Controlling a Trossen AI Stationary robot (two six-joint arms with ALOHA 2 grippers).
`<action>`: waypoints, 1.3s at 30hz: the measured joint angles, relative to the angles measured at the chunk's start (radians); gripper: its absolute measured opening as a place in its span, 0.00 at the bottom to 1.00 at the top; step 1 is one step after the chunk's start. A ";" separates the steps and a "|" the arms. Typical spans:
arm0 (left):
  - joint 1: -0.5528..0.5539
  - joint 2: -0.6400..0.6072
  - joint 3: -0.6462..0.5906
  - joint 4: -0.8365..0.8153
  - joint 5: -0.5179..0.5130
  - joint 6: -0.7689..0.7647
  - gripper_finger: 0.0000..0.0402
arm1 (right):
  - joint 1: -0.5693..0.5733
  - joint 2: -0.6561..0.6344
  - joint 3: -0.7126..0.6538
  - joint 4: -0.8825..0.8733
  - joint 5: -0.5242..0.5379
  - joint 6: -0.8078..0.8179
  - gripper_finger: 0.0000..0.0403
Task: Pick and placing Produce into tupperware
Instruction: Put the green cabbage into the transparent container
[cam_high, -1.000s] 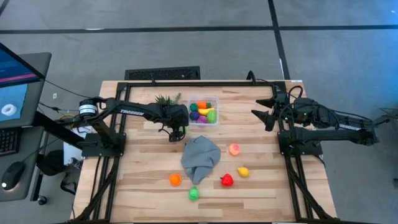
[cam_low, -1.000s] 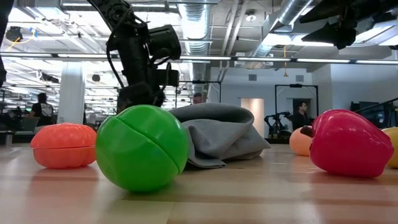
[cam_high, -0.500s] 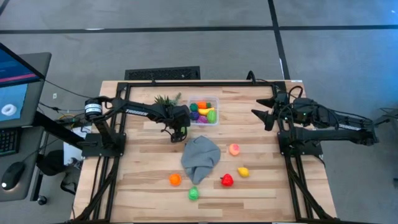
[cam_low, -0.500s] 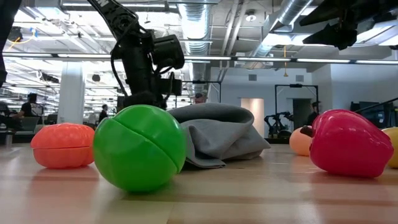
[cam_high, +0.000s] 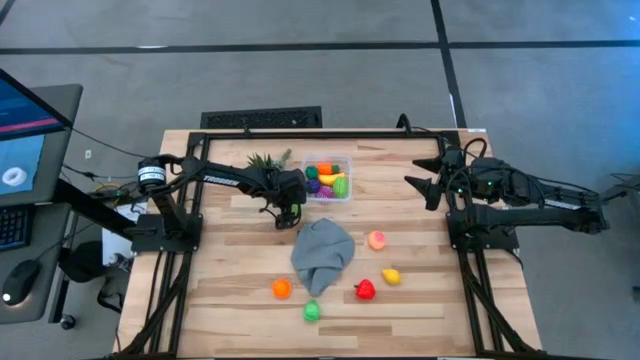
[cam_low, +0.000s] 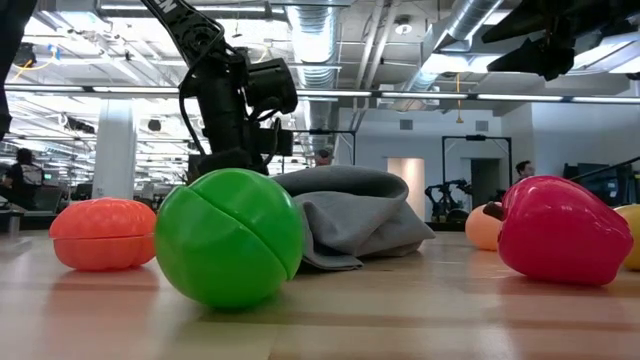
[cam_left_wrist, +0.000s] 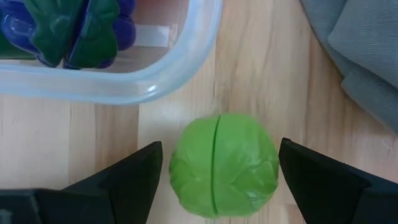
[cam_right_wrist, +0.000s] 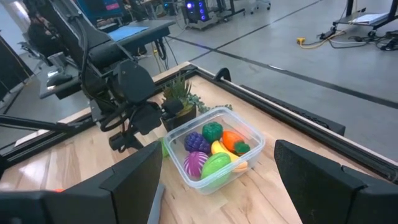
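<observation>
Barely anything moved over that last second, just my left gripper (cam_left_wrist: 214, 180) lowering a touch beside the tupperware (cam_high: 327, 178). It sat wide open around a green piece (cam_left_wrist: 222, 164) on the surface just beside the box, not gripping yet. Several pieces were already inside; the orange (cam_high: 282, 289), green ball (cam_high: 313, 311), red (cam_high: 365, 290), yellow (cam_high: 391, 276) and peach (cam_high: 377, 240) ones were still out. My right gripper (cam_high: 428, 184) waited, open and empty.

Light was bright and even, from ceiling strips (cam_low: 330, 95) behind; shadows were soft, and the near green ball (cam_left_wrist: 222, 165) looked slightly blurred.
</observation>
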 joint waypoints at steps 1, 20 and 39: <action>0.000 0.000 0.000 -0.002 0.000 0.000 0.77 | 0.000 0.000 0.000 0.000 0.000 0.000 0.83; 0.000 0.000 0.000 -0.019 -0.007 -0.055 0.59 | 0.000 0.000 0.000 0.007 0.000 0.004 0.83; 0.000 0.000 -0.001 -0.030 -0.008 -0.080 0.60 | 0.000 0.000 0.000 0.007 -0.001 0.013 0.83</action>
